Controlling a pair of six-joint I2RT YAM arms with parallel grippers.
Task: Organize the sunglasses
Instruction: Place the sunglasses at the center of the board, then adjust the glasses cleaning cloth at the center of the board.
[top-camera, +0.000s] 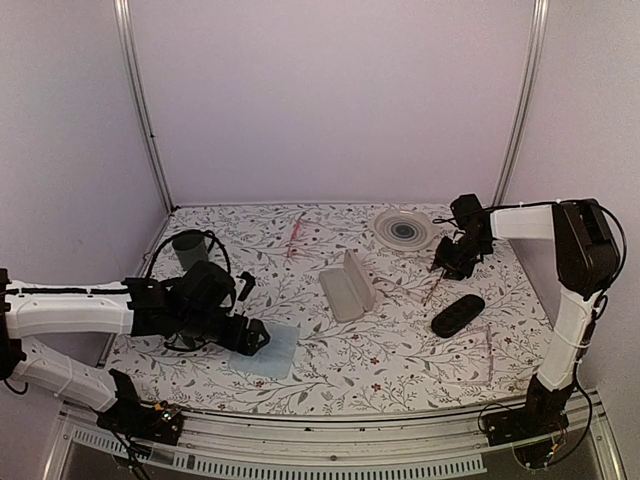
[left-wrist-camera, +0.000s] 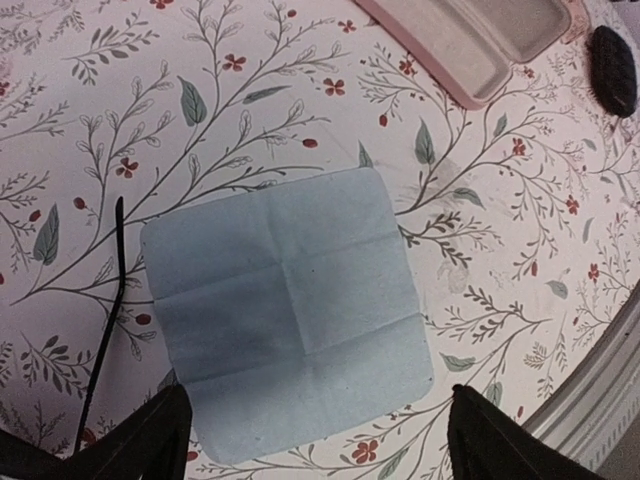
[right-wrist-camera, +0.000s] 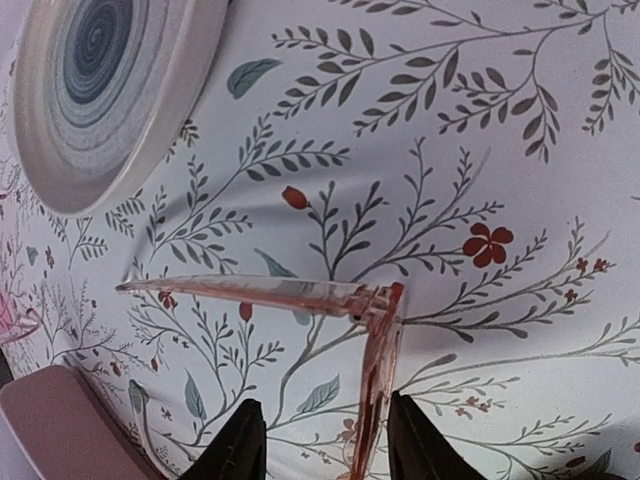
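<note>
Left arm: you had the left end effector (top-camera: 252, 337) over the blue cloth (left-wrist-camera: 285, 310), which lay flat on the desk (top-camera: 400, 370) by the near edge, toward the near-left corner. The jaws stood wide apart, and the two fingers (left-wrist-camera: 150, 440) framed the cloth's near end with nothing between them but cloth.

Right arm: your right end effector (right-wrist-camera: 325, 435) hung low near the far-right corner, beside the grey spiral plate (right-wrist-camera: 95, 90). Its jaws were partly open and straddled the front of the pale pink glasses (right-wrist-camera: 340, 296). The pink frame sat close against one finger, with bare desk showing between it and the other. I could not tell whether the frame touched that finger.

Task item: the sunglasses were the pale pink glasses by your right end effector. A thin black strand (left-wrist-camera: 105, 320) ran along the desk just beside the cloth's left edge, in the left wrist view. I could not tell whether it was a temple arm or a cable.

Other items: the open pink case (top-camera: 348, 285) sat mid-desk. The black hard case (top-camera: 458, 315) lay closed between it and the right edge. A dark cup (top-camera: 188, 247) stood near the far-left corner.
</note>
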